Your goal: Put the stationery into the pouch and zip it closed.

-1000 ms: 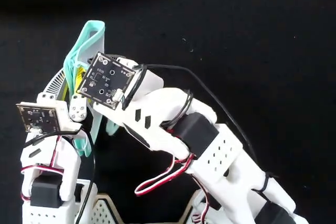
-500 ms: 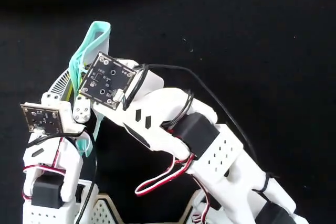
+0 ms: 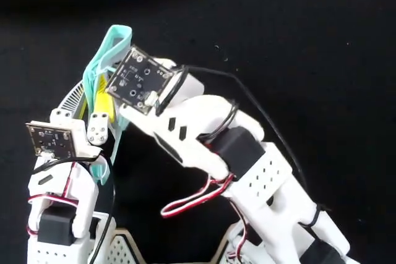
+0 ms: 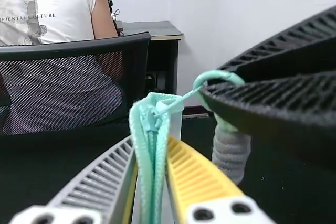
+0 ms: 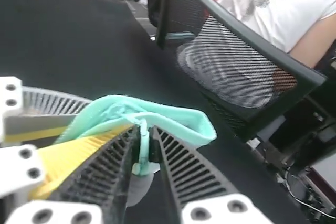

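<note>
Pouch (image 3: 110, 51): mint green, held upright on its edge at the far left of the black table (image 3: 297, 60). It stands between the two arms. Whether its lower edge touches the table cannot be made out.

Left gripper (image 4: 151, 148): pressed together on the near edge of the pouch. The fabric and its zip line are clamped between the grey and yellow fingers (image 4: 197, 177). In the high view the yellow finger is seen against the pouch's right face and the grey one on its left.

Right gripper (image 5: 143, 132): the black ribbed fingers (image 5: 184, 171) are closed on the zip pull (image 4: 219, 77), a thin mint loop running off the top of the pouch. In the high view the fingertips are hidden under the arm's own camera board (image 3: 139, 78).

Zip: the two mint edges are seen spread apart in an open loop beyond the left gripper. The rest of the zip line is covered by the fingers or cut off, so how far it is closed cannot be told.

Pouch contents: the inside is hidden by the folded fabric in every view.

Grey piece (image 4: 231, 153): a ridged grey shape is seen hanging just below the right gripper's fingers. What it belongs to cannot be made out.

Arms: the left arm's base is cut off at the near left edge, the right arm's at the near right.
</note>
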